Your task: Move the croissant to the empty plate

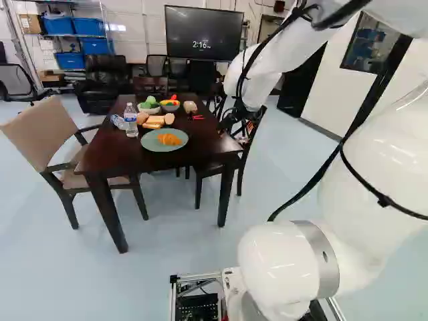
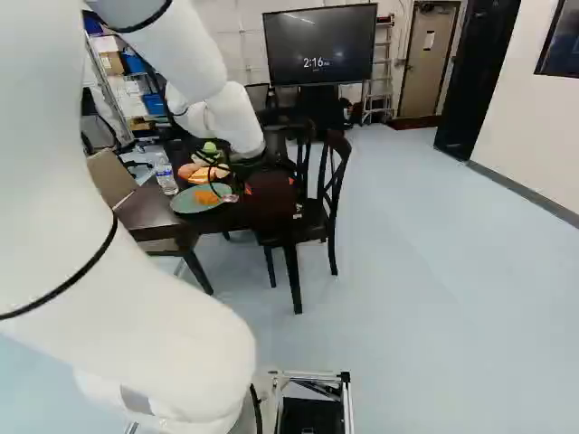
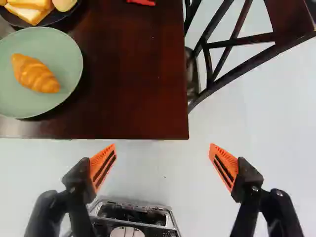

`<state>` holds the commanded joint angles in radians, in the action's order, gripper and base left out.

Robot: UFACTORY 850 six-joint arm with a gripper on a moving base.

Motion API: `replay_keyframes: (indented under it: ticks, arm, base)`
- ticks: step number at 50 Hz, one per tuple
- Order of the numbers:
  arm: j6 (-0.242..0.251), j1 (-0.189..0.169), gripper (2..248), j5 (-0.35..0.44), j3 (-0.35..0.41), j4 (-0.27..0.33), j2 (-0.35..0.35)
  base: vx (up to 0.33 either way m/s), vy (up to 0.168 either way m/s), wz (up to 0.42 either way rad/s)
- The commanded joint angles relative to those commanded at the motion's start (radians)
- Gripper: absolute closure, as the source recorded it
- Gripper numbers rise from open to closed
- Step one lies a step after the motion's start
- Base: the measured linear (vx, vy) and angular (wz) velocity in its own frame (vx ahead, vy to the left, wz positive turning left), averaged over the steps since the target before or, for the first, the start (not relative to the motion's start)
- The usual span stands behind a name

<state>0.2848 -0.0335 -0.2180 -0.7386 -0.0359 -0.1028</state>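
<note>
Golden-orange is the crust of the croissant [image 3: 34,74], with darker brown ridges across its slightly bent body and one narrower end. It lies on its side of pale green, the green plate [image 3: 70,61], roughly in the middle, and the plate rests flat on the table [image 3: 128,74].

The gripper [image 1: 237,130] is apart from the green plate, to the right of it in the left base view. In the wrist view the gripper [image 3: 163,145] has its two fingers spread wide, with orange pads [image 3: 102,165], and between them there is no thing held.

The table is of dark reddish-brown wood, with a soft shine around the green plate. Just beyond this plate is a dark plate [image 3: 58,18] with bread slices [image 3: 29,14]. Beside the green plate a clear bottle [image 1: 130,120] stands upright. Farther behind it are a white bowl [image 1: 149,110] with green food and a bowl [image 1: 170,108] with colourful food. A red thing [image 3: 142,2] lies beyond it also.

To the left of the green plate, in the left base view, is a beige armchair [image 1: 43,130]; to its right is a dark wooden chair [image 2: 335,185]. Far behind it, a black screen [image 1: 204,33] and blue bins [image 1: 59,27] are seen. Pale blue floor [image 1: 154,254] spreads below it.
</note>
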Motion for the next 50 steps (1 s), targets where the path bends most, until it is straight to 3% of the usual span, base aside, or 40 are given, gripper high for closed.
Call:
replay_keyframes:
  ticks: [23, 50]
  arm:
    - [-0.055, 0.006, 3, 0.211, 0.126, 0.007, -0.034]
    - [-0.137, 0.016, 3, 0.526, 0.314, 0.017, -0.085]
  base:
    - [0.000, 0.000, 0.000]
    - [0.000, 0.000, 0.000]
